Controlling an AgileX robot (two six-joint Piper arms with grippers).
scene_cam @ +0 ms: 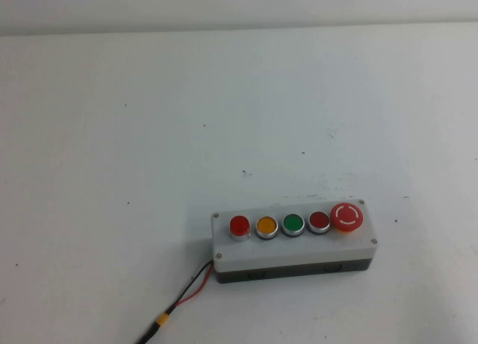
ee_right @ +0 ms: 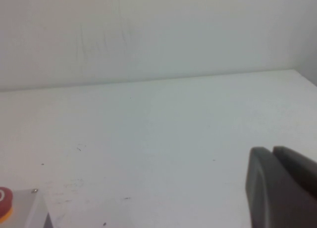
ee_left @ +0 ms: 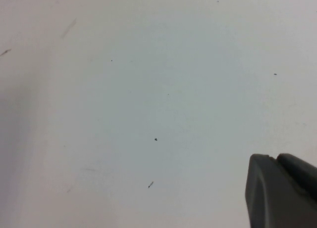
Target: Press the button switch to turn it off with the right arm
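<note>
A white table fills the high view. On it sits a grey box with a white top carrying five buttons in a row. From the robot's left: the bright red button switch, an orange button, a green button, a darker red button, and a large red mushroom button with white arrows. A red and black cable leaves the box's left end toward the near table edge.

Neither arm appears in the high view. The left gripper shows only as a dark sliver at the edge of its wrist view, over bare table; whether its fingers are spread or pressed together cannot be told. The right gripper shows the same way, and its finger state cannot be told either. Its wrist view catches one corner of the box and a slice of the mushroom button, well apart from the fingers. The button switch, at the box's far end from that corner, is out of that view.

Nothing is pressed yet; the whole approach remains. The likely risk: the right fingers must pass over four other buttons, the mushroom standing tallest and closest, so a low path could bump it. The orange button sits just beside the target, so a slightly off descent could press both, or shove the light box sideways.
</note>
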